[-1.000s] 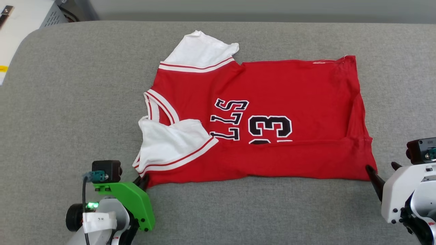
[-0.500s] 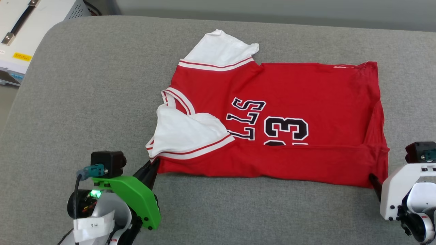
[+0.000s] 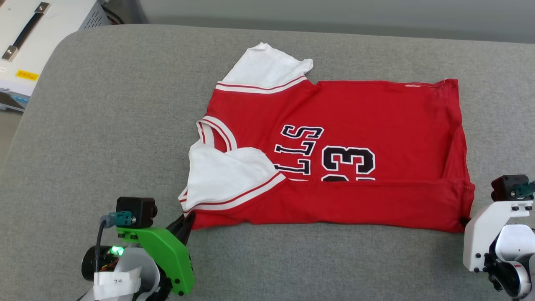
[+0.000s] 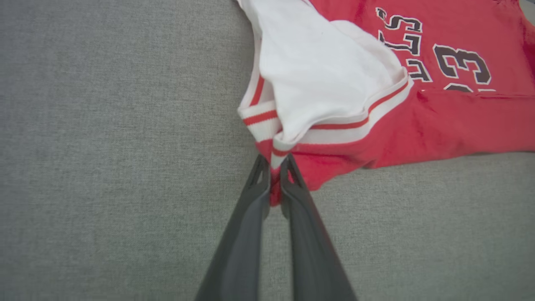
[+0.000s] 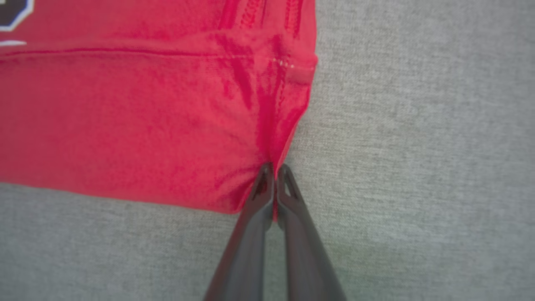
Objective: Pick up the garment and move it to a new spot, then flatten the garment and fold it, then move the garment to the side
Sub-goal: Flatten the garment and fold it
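Head view: the garment [image 3: 334, 125] lies in the middle of the grey padded surface [image 3: 104, 125], with wide free room toward the left edge. Left wrist view: the left gripper [image 4: 273, 167] pinches the garment's near-left corner. Right wrist view: the right gripper [image 5: 272, 169] pinches the near-right corner.

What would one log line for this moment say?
shirt: on grey cushion, near edge folded over | left gripper: shut on shirt | right gripper: shut on shirt
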Tool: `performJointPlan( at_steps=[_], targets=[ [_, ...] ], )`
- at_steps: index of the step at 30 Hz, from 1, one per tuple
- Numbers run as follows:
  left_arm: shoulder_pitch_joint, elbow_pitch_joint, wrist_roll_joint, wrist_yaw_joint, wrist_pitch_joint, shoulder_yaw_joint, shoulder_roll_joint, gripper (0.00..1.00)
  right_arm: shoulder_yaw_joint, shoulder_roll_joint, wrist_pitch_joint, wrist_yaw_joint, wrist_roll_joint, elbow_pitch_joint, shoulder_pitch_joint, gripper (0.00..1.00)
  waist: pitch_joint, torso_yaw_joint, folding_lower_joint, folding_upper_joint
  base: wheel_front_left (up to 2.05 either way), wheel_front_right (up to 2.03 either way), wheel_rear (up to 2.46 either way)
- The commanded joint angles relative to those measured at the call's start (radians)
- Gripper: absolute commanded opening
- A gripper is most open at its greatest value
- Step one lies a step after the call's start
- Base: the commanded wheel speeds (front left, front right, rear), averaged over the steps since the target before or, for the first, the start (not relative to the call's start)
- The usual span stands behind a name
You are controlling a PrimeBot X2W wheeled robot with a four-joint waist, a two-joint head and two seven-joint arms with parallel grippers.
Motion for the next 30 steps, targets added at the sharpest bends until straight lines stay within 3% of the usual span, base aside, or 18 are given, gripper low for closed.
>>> performJointPlan(
  at_steps=[1, 11, 22, 30],
  targets=[
    [0.017, 0.008, -0.005, -0.005, 0.005, -0.002, 0.008, 0.00, -0.004, -0.009, 0.002, -0.001, 0.005, 0.022, 0.017, 0.00, -0.021, -0.007, 0.0000, 0.0000, 0.00, 0.00, 0.00],
    [0.074, 0.051, -0.020, -0.001, 0.031, -0.018, 0.032, 0.00, -0.038, -0.033, 0.025, -0.001, 0.036, -0.078, 0.110, 0.00, -0.115, -0.021, 0.0000, 0.0000, 0.00, 0.00, 0.00],
    [0.159, 0.073, -0.053, -0.003, 0.060, -0.048, 0.038, 0.00, -0.102, 0.002, 0.151, -0.001, 0.060, -0.261, 0.294, 0.00, -0.144, -0.027, 0.0000, 0.0000, 0.00, 0.00, 0.00],
    [0.137, 0.149, -0.046, -0.021, 0.067, -0.079, 0.012, 0.00, -0.100, 0.025, 0.151, -0.001, 0.046, -0.253, 0.292, 0.00, -0.124, -0.032, 0.0000, 0.0000, 0.00, 0.00, 0.00]
  ],
)
